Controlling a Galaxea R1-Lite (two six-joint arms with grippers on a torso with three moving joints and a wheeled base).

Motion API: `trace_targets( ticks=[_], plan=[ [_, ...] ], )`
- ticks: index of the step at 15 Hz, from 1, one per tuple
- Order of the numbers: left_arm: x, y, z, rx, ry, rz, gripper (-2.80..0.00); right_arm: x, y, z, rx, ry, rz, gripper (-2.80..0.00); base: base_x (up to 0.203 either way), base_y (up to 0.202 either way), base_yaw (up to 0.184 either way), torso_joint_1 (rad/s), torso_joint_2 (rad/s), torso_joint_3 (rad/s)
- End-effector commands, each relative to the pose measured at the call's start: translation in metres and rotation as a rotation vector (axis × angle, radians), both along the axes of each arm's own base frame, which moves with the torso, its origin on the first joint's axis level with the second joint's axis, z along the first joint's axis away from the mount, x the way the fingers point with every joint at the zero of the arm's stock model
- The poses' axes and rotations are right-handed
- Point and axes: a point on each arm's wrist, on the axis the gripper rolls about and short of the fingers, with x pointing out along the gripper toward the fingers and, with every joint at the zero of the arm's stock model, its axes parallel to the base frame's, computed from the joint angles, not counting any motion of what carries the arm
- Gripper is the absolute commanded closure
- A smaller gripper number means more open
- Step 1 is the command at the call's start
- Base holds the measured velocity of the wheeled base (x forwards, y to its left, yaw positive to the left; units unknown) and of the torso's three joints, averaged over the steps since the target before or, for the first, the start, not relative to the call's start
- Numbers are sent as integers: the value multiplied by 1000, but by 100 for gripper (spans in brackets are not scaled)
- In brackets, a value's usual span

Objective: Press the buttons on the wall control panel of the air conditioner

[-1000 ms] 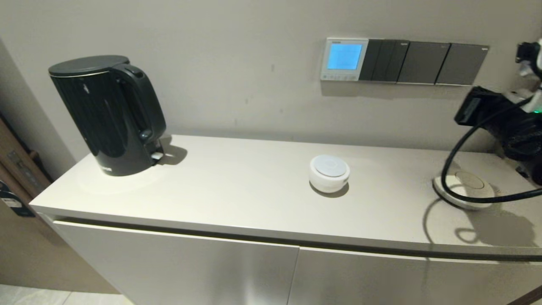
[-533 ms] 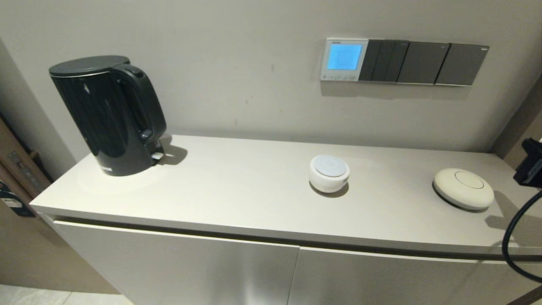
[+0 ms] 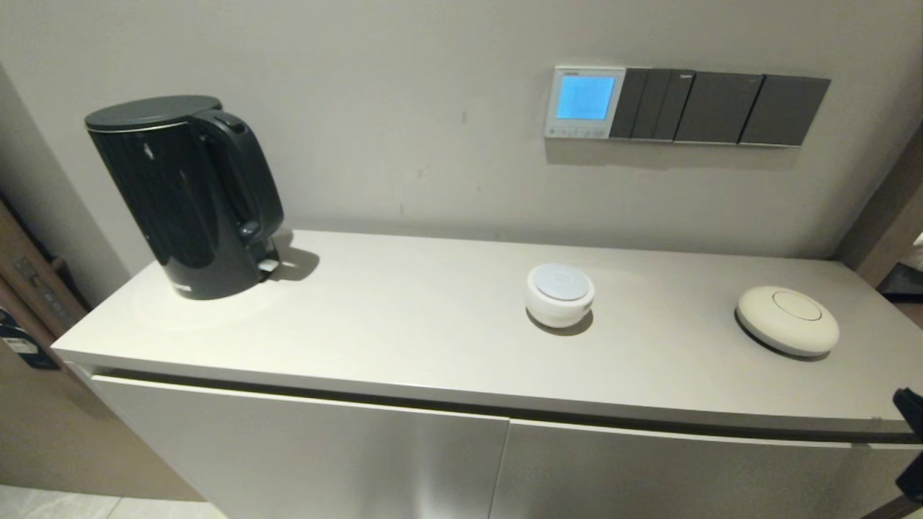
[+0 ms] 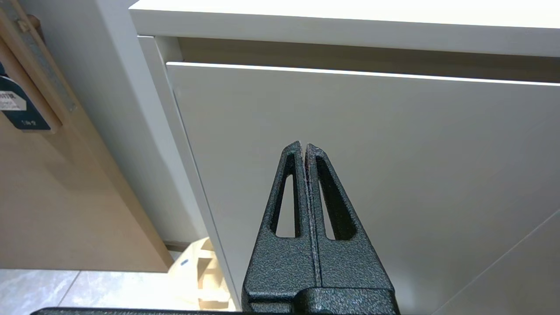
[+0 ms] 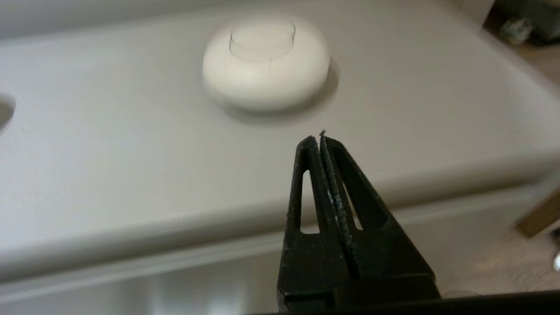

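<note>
Right end effector (image 5: 321, 138), fingers pressed together for poking, sits low off the worktop (image 3: 433, 339) edge near the cream puck (image 5: 265, 63), well apart from the thermostat panel (image 3: 584, 102). Left end effector (image 4: 304, 146), also closed, parked facing the cabinet door (image 4: 393, 153).

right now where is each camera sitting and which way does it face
Head view: high on the robot, facing down at the cabinet top, kettle and wall control panel; right arm barely shows at the edge.
Left wrist view: low, facing the cabinet door; shut left gripper shows.
Right wrist view: by the cabinet's front edge, facing the cream disc; shut right gripper shows.
Shared: head and right wrist views both show the cream disc.
</note>
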Motion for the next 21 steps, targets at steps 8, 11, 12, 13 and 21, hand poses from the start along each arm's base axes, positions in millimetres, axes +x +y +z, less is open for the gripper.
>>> trace_targets(
  ticks=[8,11,12,13,21],
  plan=[
    [0,0,0,0,-1,0,0,-82,5,-54,25,69,141,0,0,0,0,0,0,0],
    [0,0,0,0,-1,2,0,-96,6,-68,2,58,176,0,0,0,0,0,0,0],
    [0,0,0,0,0,1,0,-99,6,-70,-3,29,178,0,0,0,0,0,0,0],
    [0,0,0,0,0,2,0,-102,6,-71,-7,-4,179,0,0,0,0,0,0,0],
    [0,0,0,0,0,0,0,-102,6,-73,9,-2,188,0,0,0,0,0,0,0]
  ],
)
